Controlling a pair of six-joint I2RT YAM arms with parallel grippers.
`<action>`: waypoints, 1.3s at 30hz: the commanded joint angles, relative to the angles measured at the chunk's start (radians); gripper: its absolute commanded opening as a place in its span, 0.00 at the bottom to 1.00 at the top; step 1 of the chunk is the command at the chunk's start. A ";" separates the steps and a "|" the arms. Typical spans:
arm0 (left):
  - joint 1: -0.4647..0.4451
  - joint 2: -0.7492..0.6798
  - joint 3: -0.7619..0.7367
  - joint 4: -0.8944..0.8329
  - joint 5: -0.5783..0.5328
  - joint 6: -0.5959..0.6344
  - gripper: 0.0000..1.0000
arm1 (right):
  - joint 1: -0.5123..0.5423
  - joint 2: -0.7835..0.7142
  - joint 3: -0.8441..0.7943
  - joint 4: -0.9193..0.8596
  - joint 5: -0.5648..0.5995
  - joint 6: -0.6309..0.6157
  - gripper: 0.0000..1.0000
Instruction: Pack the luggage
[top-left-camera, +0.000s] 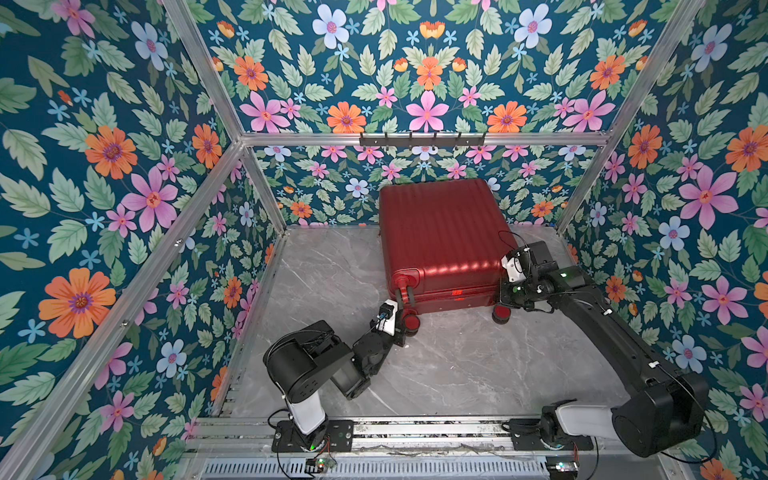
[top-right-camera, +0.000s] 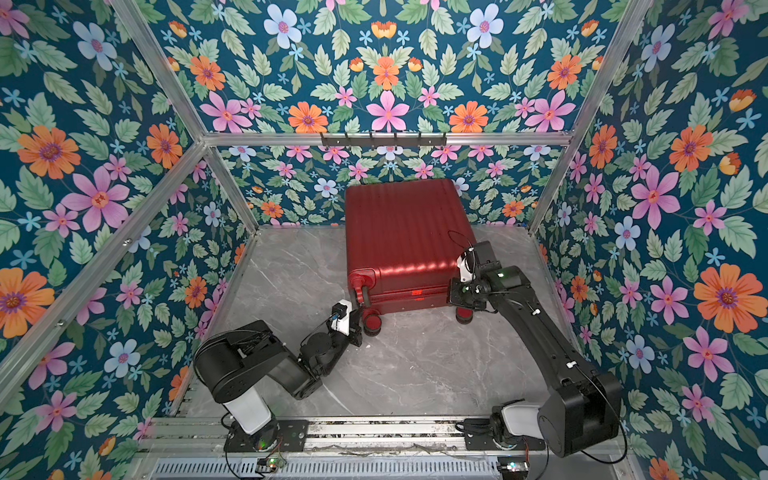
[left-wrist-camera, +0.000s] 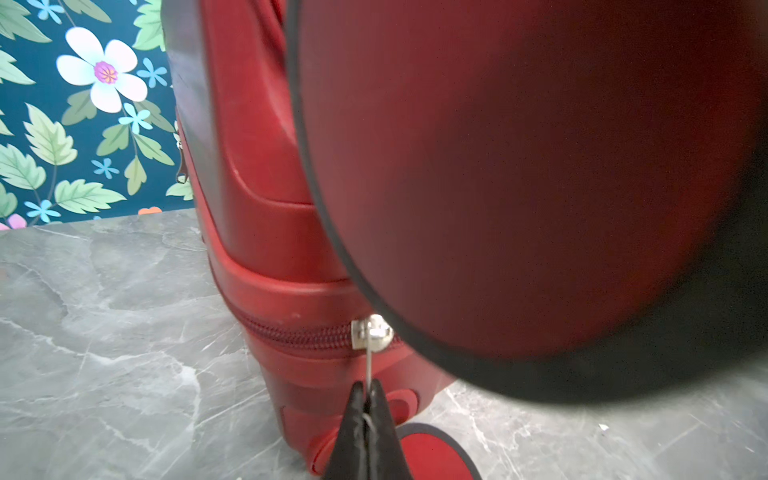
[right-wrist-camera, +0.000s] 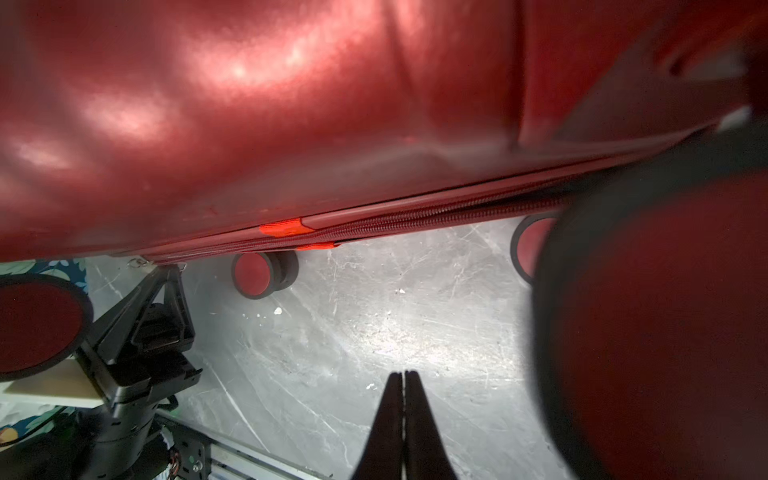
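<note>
The left gripper (left-wrist-camera: 365, 388) is clenched on a thin metal zipper pull (left-wrist-camera: 369, 365), the black fingertips pressed together with the pull pinched between them. The pull runs straight to a silver zipper slider (left-wrist-camera: 371, 333) on the red zipper (left-wrist-camera: 299, 337) that follows the seam of the luggage (top-left-camera: 440, 237). Just beside this grip sits the near-left wheel (top-left-camera: 411, 322), and a second wheel fills much of the left wrist view as a red blur.

The right gripper (right-wrist-camera: 404, 374) is clamped fully closed on nothing, its 2 fingers meeting tip to tip over bare table (top-left-camera: 457, 365). It hangs close to the shell's side, near the zipper seam with its 2 bright orange tabs (right-wrist-camera: 284, 227), but touches neither. In both top views this wrist is at the near-right corner of the case, just above the near-right wheel (top-left-camera: 500, 313).

The luggage lies flat with its ribbed dark-red shell facing up and shut. It is set toward the back of the grey marble table, right of the middle. Its far end is close to the floral back wall (top-left-camera: 415, 83) and its wheeled end faces the 2 arm bases.
</note>
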 joint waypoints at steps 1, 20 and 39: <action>-0.016 -0.011 0.001 0.117 -0.014 0.056 0.00 | 0.003 -0.010 -0.003 0.021 -0.026 0.016 0.03; -0.126 -0.006 0.002 0.114 -0.111 0.116 0.00 | 0.042 -0.054 0.039 0.008 -0.034 0.044 0.04; -0.135 0.042 0.009 0.115 -0.219 0.073 0.00 | -0.066 -0.014 0.165 -0.125 0.342 -0.127 0.97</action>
